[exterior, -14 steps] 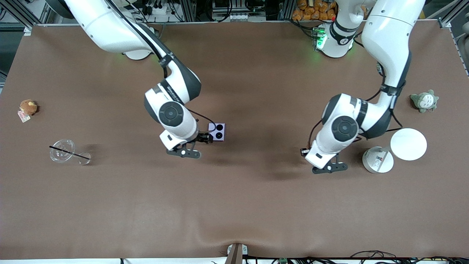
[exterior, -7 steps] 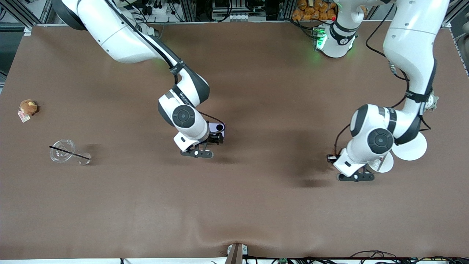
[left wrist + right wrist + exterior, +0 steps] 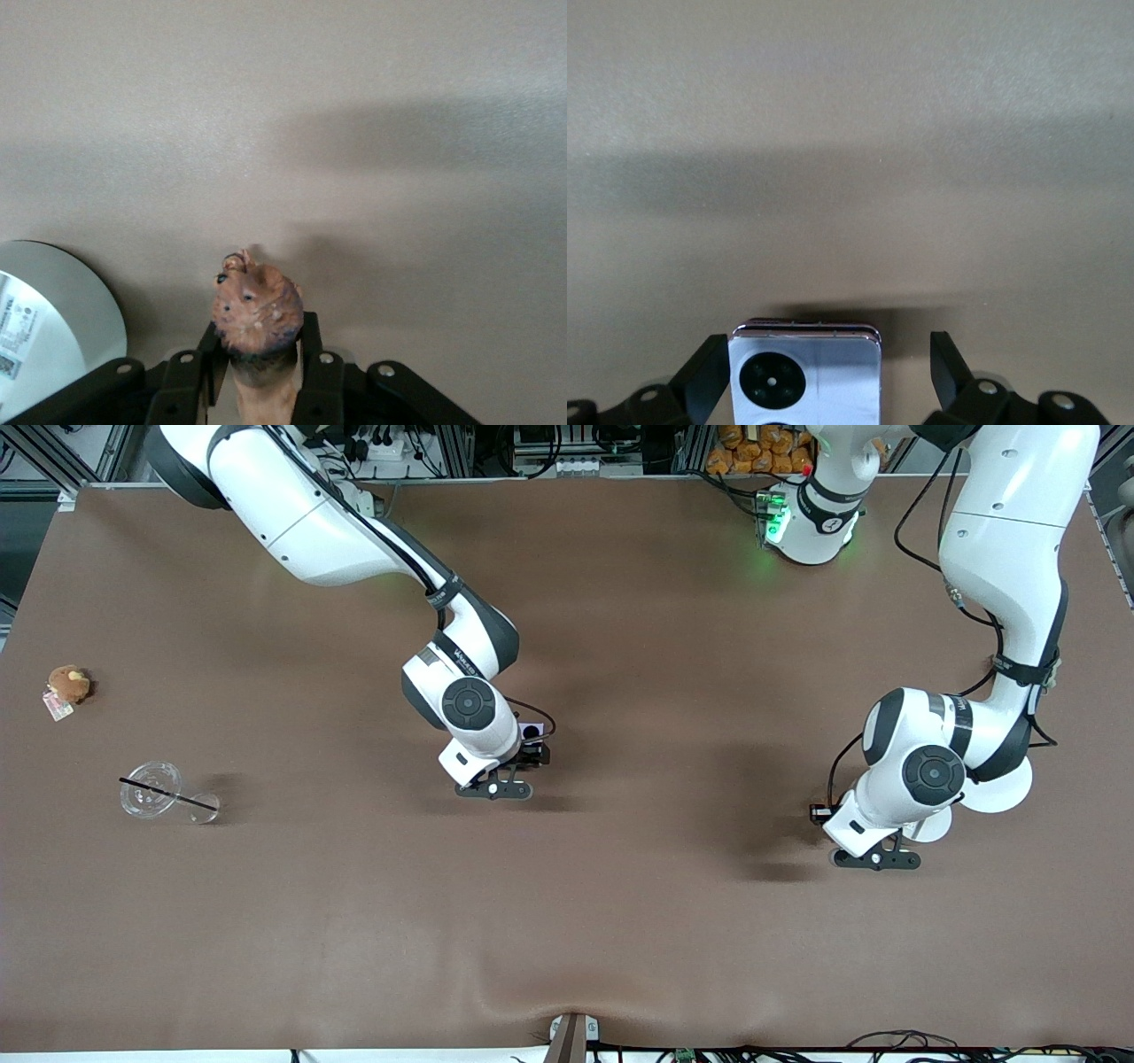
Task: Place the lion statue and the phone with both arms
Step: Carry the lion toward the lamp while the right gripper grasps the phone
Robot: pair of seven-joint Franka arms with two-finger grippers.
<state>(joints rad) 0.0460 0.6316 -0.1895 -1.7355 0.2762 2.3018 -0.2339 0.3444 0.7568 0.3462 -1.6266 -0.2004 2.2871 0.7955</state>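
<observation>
The lilac-pink phone [image 3: 806, 376] lies flat on the brown table, lenses up, between the fingers of my right gripper [image 3: 826, 354]. That gripper is open: one finger is against the phone's side and the other stands clear of it. In the front view only a corner of the phone [image 3: 532, 731] shows beside the right gripper [image 3: 524, 757]. My left gripper [image 3: 261, 341] is shut on the reddish-brown lion statue [image 3: 257, 314], whose head sticks out past the fingertips above bare table. The left gripper [image 3: 895, 837] hangs next to a white disc, and the hand hides the lion in the front view.
Two white discs, one large [image 3: 1001, 793] and one small [image 3: 928, 831], lie partly under the left arm. A brown plush with a tag [image 3: 67, 684] and a clear lid with a black straw [image 3: 151, 790] lie toward the right arm's end.
My right gripper has slid over the phone and now straddles it. The left arm has carried the lion toward its own end of the table, covering much of the small white disc.
</observation>
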